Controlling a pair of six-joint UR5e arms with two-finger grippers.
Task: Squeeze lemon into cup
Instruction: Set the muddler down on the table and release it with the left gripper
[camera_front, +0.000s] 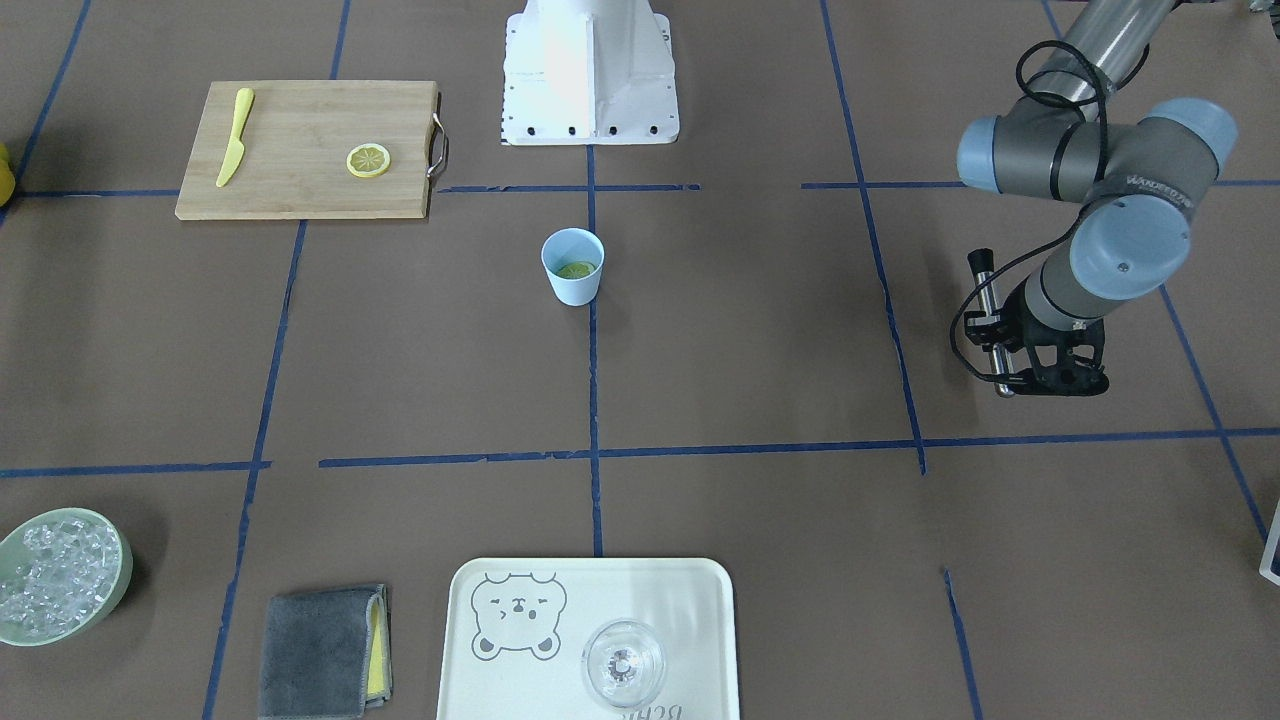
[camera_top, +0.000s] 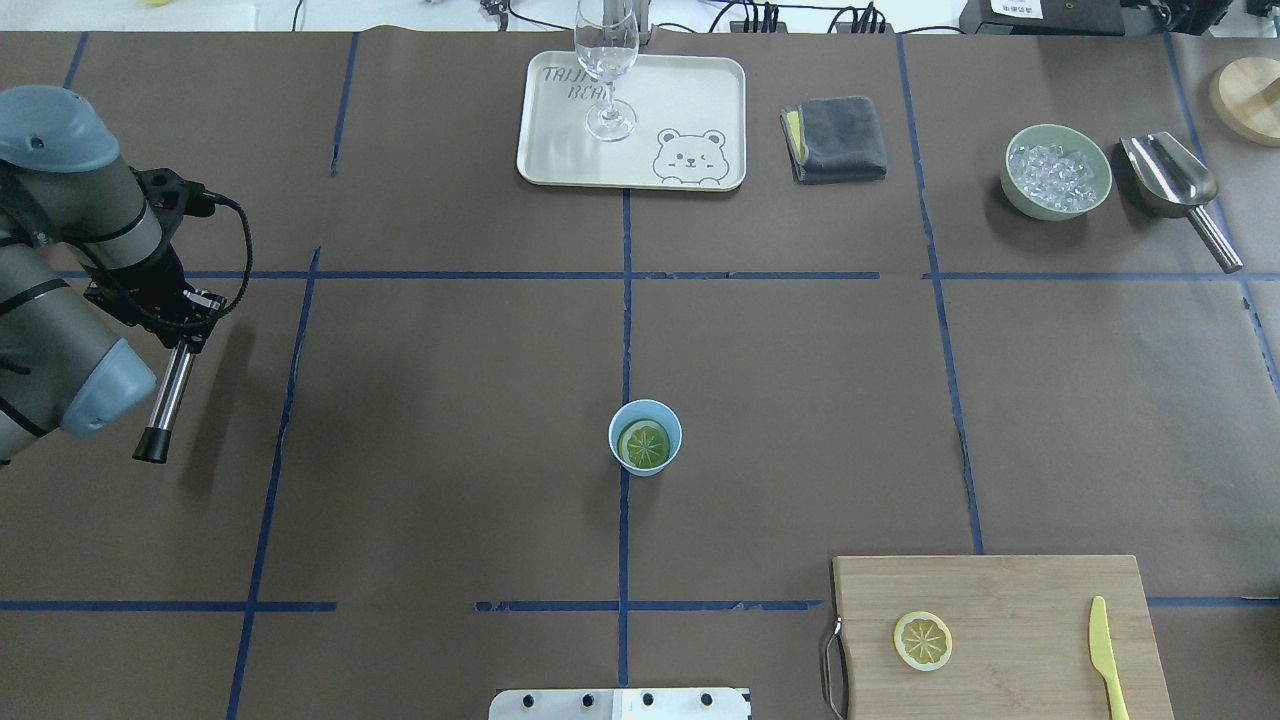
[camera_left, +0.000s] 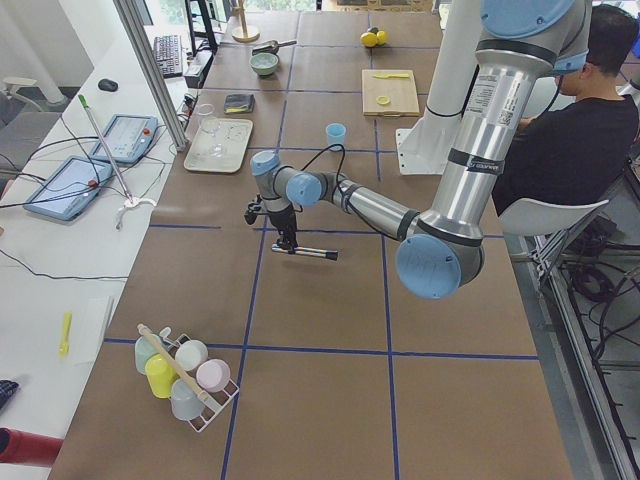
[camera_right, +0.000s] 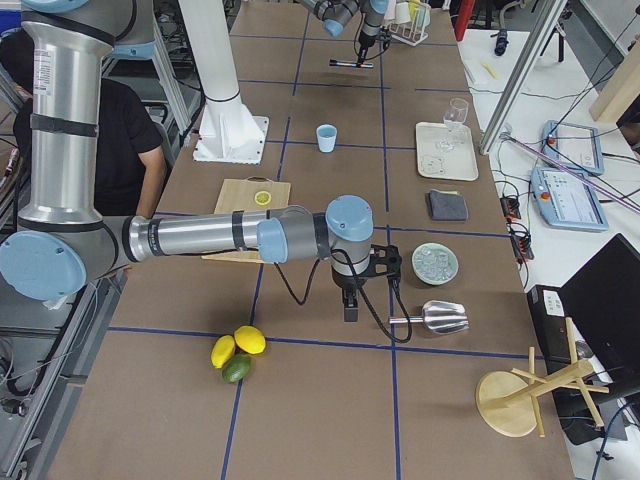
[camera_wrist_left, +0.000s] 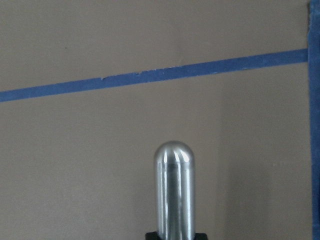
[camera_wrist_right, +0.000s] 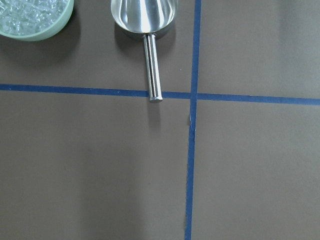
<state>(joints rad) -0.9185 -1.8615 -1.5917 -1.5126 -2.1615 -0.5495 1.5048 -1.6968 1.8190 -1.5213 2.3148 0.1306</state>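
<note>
The cup (camera_top: 645, 437) stands mid-surface (camera_top: 450, 400) with the lemon (camera_top: 644, 445) inside it. Nearer the robot, to the right, a cutting board (camera_top: 1000, 600) carries a second slice (camera_top: 922, 640) and, further right, a knife (camera_top: 1106, 655). Along the far edge, going rightward, sit a tray (camera_top: 560, 150) bearing a glass (camera_top: 606, 60), a cloth (camera_top: 835, 138), a bowl of ice (camera_top: 1058, 170) and a scoop (camera_top: 1175, 185). Well left of the cup, the left tool (camera_top: 178, 325) holds a rod (camera_top: 168, 400).

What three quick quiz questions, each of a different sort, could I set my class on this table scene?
1. True or false: a lemon slice lies inside the cup.
2. Which lies on the cutting board with the second slice? A yellow knife, B scoop, C cloth.
3. Fill in: the left gripper holds a ____.
Key: 1 true; 2 A; 3 metal rod.
</note>
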